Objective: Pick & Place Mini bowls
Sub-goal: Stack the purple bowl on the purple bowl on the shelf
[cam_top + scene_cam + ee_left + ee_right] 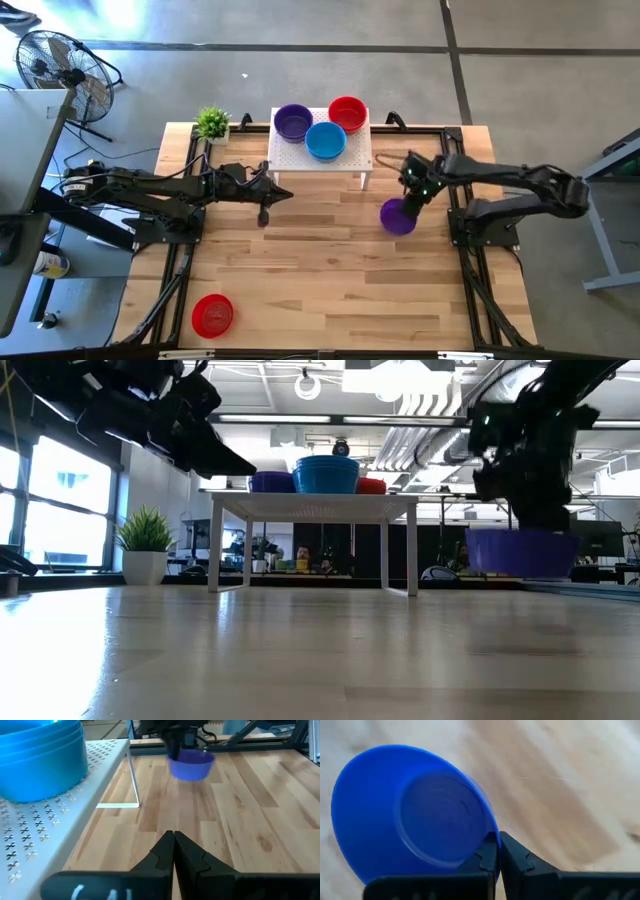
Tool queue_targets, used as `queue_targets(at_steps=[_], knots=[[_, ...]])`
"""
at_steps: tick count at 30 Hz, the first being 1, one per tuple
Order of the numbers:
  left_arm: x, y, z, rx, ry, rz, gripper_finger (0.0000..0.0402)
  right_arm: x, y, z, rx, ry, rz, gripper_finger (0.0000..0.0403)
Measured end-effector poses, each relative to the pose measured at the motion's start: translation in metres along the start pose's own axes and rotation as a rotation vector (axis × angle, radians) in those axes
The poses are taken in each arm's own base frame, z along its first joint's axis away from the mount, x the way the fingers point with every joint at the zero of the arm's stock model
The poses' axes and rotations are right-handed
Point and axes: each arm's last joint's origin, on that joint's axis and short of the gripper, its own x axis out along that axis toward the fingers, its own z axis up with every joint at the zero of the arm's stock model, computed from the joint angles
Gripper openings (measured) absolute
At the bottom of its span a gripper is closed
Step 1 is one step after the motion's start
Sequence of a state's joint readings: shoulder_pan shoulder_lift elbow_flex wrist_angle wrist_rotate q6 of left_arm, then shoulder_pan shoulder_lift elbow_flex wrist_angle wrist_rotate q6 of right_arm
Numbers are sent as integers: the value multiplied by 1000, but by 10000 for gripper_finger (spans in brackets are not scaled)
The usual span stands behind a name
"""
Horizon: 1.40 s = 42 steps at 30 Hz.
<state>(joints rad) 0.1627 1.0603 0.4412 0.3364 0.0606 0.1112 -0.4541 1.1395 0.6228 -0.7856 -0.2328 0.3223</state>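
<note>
My right gripper (pixel 407 202) hangs over the table's right half, shut on a purple mini bowl (pixel 398 217), which floats above the wood in the low view (pixel 520 550). My left gripper (pixel 173 840) is shut on nothing and hovers in front of the white perforated stand (pixel 300 160), pointing toward the right arm. On the stand sit a purple bowl (pixel 292 122), a blue bowl (pixel 325 142) and a red bowl (pixel 347 113). Another red bowl (pixel 212 314) rests on the table near its near left corner. My right gripper pinches the purple bowl by its rim (pixel 487 836), on the side nearest the arm, with the fingers (pixel 517 855) coming from above and pointing down. The bowl is lifted clear of the table and hangs below the fingers, roughly level in the low view.
A small green potted plant (pixel 212 122) stands at the stand's left end. Black frame rails (pixel 175 270) run along the table's left and right sides. Bare wood (pixel 330 280) spreads across the middle and near part of the table. A fan (pixel 60 65) stands on the floor beyond the far left corner.
</note>
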Motion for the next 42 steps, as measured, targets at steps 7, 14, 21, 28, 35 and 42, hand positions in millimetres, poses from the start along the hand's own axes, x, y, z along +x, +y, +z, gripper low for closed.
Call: queue_targets(at_steps=[7, 14, 21, 28, 35, 42], knots=[[0, 0, 1, 3, -5, 1, 3, -2, 56, -6, -90, -207, 108, 1], [0, 0, 0, 12, -5, 4, 3, 19, 103, 20, -216, -322, 129, 1], [0, 0, 0, 15, -4, 4, 3, 48, 147, 54, -344, -349, 38, 1], [0, 0, -1, 14, 12, 2, 3, 72, 171, 79, -417, -361, -38, 0], [0, 0, -1, 14, 16, 15, 3, 85, 173, 94, -411, -399, -60, 0], [0, 0, -1, 14, 15, 17, 3, 89, 176, 101, -399, -482, -35, 0]])
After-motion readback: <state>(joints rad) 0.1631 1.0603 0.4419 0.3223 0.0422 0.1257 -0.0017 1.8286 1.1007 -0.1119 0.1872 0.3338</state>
